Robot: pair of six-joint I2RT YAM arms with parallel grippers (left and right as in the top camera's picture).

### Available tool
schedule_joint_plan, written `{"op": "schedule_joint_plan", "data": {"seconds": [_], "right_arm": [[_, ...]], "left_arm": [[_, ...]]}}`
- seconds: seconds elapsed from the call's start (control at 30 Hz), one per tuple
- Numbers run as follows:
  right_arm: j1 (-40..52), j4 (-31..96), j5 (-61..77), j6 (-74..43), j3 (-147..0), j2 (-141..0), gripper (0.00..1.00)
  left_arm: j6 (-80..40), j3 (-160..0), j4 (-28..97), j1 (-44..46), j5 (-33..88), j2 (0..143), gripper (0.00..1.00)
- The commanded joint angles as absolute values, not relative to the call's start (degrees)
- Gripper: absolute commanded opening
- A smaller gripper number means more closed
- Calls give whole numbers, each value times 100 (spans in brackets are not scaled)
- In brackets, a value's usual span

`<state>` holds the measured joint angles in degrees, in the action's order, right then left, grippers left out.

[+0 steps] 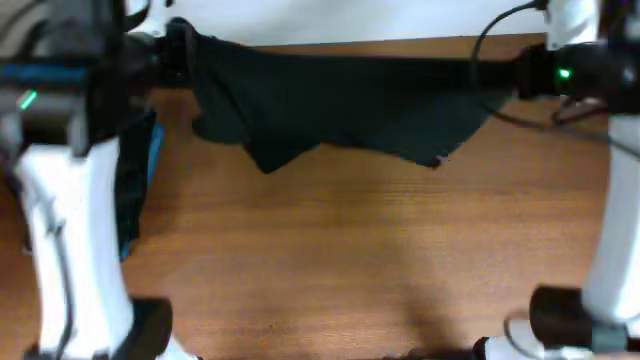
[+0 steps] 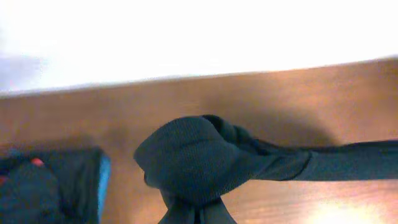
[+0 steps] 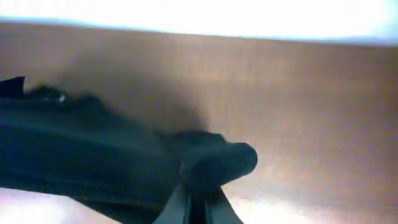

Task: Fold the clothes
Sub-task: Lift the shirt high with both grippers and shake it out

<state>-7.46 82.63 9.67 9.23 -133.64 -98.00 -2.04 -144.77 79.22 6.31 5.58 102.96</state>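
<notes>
So, black garment (image 1: 340, 110) stretched across the upper frame: left gripper (image 1: 172, 48) clamped its upper-left end, right gripper (image 1: 497, 75) clamped its upper-right end. Dark stack (image 1: 138, 190) lay at left edge, below left gripper.

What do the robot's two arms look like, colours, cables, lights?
Both arms have white tubular links with black joint housings. The left arm shows a green light and a blue stripe near its wrist. The right arm has its own green lamp and a thin black cable looping beside it.

Black garment (image 1: 340, 110) stretched taut, bunched at both ends, hem sagging; dark teal-edged stack (image 1: 135, 190) near its left end
</notes>
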Motion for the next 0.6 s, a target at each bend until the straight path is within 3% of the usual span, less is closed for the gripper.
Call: {"op": "schedule_joint_plan", "data": {"seconds": [0.0, 0.3, 0.57], "right_arm": [[-827, 8221, 698, 963, -13421, -9148, 4], [-827, 8285, 679, 967, -13419, -8737, 4], [-825, 8243, 683, 967, -13417, -9745, 4]], "left_arm": [[-78, -14693, 7878, 548, 364, 9373, 0], [-80, -14687, 7896, 548, 360, 8698, 0], [-80, -14470, 7664, 548, 364, 9555, 0]]}}
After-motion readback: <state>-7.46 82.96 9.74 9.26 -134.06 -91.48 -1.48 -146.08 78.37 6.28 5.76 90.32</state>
